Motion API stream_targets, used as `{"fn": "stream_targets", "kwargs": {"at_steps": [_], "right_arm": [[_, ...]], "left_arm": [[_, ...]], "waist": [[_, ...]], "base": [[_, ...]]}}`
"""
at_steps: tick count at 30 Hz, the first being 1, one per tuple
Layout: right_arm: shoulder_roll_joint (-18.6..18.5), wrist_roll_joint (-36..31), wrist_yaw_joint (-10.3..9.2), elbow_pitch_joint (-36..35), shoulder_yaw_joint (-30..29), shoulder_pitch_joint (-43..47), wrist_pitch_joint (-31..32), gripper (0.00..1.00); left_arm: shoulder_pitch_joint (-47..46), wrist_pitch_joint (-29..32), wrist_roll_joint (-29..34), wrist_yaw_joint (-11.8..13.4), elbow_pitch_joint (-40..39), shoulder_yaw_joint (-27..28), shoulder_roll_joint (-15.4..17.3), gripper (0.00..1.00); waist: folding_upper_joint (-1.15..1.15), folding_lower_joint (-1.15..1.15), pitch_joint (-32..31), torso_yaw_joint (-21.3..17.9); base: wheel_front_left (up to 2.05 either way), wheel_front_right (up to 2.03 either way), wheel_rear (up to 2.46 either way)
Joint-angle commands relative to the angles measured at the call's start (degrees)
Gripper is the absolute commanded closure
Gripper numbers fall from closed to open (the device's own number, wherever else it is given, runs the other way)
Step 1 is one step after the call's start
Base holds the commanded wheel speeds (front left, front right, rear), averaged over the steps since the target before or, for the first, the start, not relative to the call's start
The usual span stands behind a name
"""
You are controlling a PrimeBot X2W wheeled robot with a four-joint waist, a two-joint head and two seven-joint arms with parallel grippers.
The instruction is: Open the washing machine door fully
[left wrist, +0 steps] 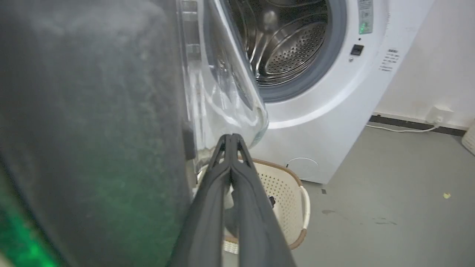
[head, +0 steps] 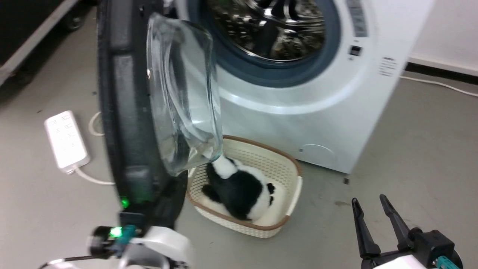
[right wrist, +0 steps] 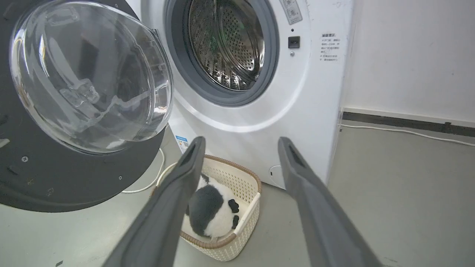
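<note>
**Door swung wide, perhaps one last push left**

The door [head: 125, 112] stands well clear of the machine [head: 298, 119], roughly square to its front, and the drum [head: 276, 33] is fully exposed. The left end effector [left wrist: 231, 138] has its fingers pressed together on nothing. The door lies just to its left, its glass bulging just past the tips; I cannot tell if they touch. The right end effector [head: 369, 200] is spread apart and empty, with the machine ahead of it, well apart. The task looks nearly done; whether the door can swing further cannot be told.
</note>
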Motion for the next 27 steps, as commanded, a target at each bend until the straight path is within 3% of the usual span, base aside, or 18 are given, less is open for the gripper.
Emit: {"fn": "stream_targets", "kwargs": {"at_steps": [1,8,17,27], "right_arm": [[0.19,-0.27,-0.04,0.23,0.15,0.41,-0.25,0.00],[0.19,-1.21,-0.04,0.95,0.80,-0.68,0.03,0.00],[-0.03,-3.97,-0.04,-1.06,0.27,-2.51,1.67,0.00],[-2.23,-5.06,-0.04,-5.05,-1.39,-3.45,4.55,0.00]], "left_arm": [[0.35,-0.40,-0.60,0.62,-0.12,1.45,1.10,1.00],[0.04,-0.28,-3.63,1.61,-0.88,7.61,4.95,1.00],[-2.68,1.10,-7.91,2.80,-0.02,15.52,9.61,1.00],[-9.34,-1.64,-13.61,-0.65,9.40,23.58,17.10,1.00]], "waist": [[0.00,0.01,0.18,2.56],[0.00,0.01,3.38,4.40],[0.00,0.01,9.62,3.68],[0.00,0.01,15.54,2.11]], "base": [[0.00,0.00,0.00],[0.00,0.00,0.00],[0.00,0.00,0.00],[0.00,0.00,0.00]]}}
